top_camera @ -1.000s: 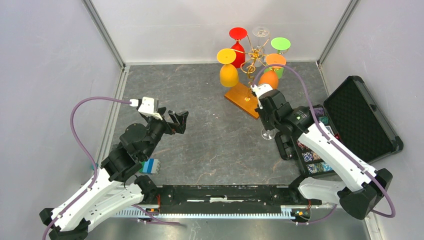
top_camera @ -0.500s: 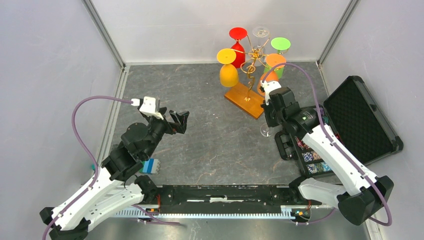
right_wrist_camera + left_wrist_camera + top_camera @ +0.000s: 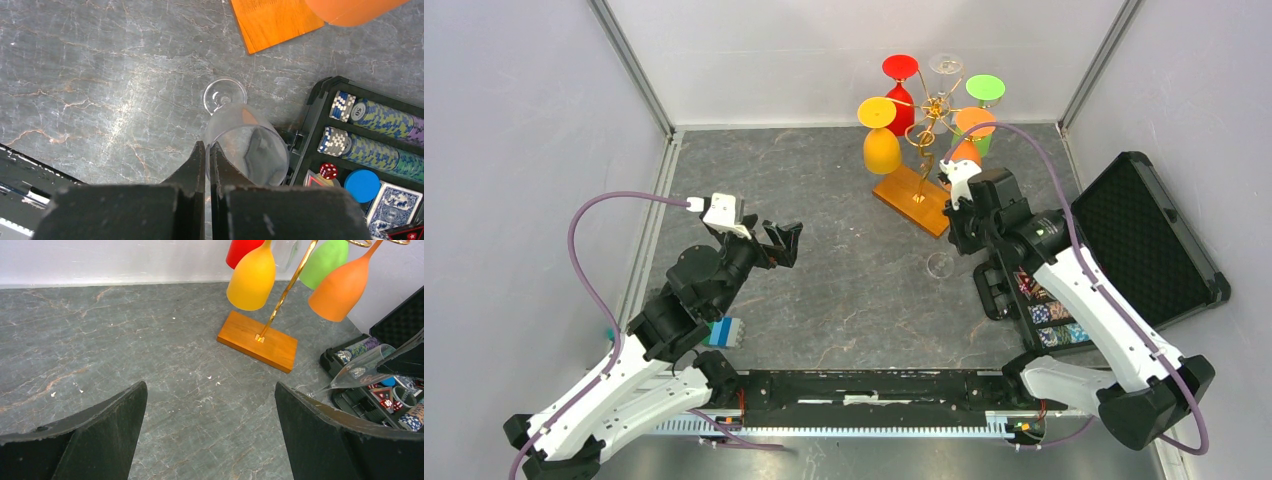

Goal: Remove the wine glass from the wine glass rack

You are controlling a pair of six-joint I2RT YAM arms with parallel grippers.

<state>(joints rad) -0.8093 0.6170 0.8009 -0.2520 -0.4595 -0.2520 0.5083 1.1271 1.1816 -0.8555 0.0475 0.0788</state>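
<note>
At the lower left of the top view, a small blue-and-white object lies on the counter, close beside the left arm. Just above it, left of centre, the left gripper hangs over bare stone with its fingers spread wide and nothing between them.

Right of centre, the right gripper has its fingers pressed together on the rim of the clear wine glass, with the thin wall pinched between them. The wine glass is off the wine glass rack. It hangs tilted, bowl up at the gripper, with its stem slanting down and its round foot low over the counter, just below and to the right of the rack's amber base. Whether the foot touches the stone cannot be told.

At the right edge lies an open black case, holding rows of poker chips, a red die and playing cards.

Farther back, at upper centre, the rack stands upright near the rear wall. A yellow glass, an orange glass, a red glass, a green glass and a second clear glass hang bowl-down from its gold arms.
</note>
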